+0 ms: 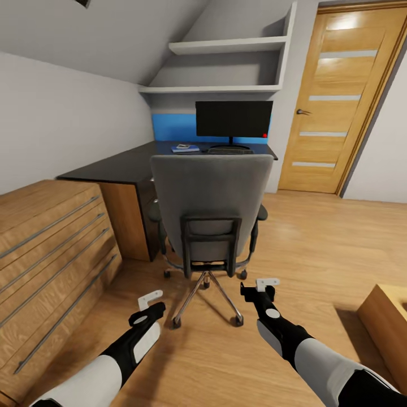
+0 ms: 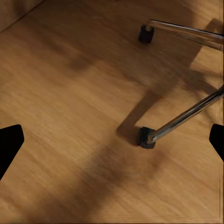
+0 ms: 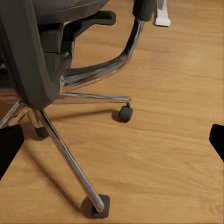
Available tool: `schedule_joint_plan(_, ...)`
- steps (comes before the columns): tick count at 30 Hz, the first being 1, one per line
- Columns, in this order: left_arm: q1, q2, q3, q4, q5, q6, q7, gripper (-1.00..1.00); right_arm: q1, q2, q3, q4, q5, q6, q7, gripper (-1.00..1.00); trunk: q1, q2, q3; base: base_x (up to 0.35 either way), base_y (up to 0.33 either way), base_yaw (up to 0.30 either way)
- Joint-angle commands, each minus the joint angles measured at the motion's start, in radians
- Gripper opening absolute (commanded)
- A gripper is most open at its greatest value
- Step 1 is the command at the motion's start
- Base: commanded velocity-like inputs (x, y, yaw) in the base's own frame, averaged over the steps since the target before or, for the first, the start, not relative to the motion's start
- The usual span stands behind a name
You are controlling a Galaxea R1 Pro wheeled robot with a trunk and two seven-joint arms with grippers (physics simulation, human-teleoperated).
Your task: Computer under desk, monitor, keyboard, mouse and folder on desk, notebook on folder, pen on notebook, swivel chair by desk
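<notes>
The grey swivel chair stands in front of me with its back toward me, pulled up to the dark desk. On the desk stand the black monitor, the keyboard below it, and a blue notebook to its left. The backrest hides the chair's seat and anything on it. My left gripper hangs open low over the floor, near a chair castor. My right gripper is open too, close to the chair's chrome base. Both are empty.
A wooden chest of drawers lines the left side beside the desk. A wooden door is at the back right, and the corner of a low wooden piece of furniture sits at the right. Shelves hang above the desk.
</notes>
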Motion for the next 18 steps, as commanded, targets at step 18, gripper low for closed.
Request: schedule_joint_plan(18, -0.002, -0.085, -0.199, 0.002, 0.010, -0.056, 0.011, 1.00, 0.003, 0.050, 0.011, 0.008, 0.042, -0.074, 0.002, 1.00, 0.000, 0.000, -0.001, 0.000, 0.000, 0.016)
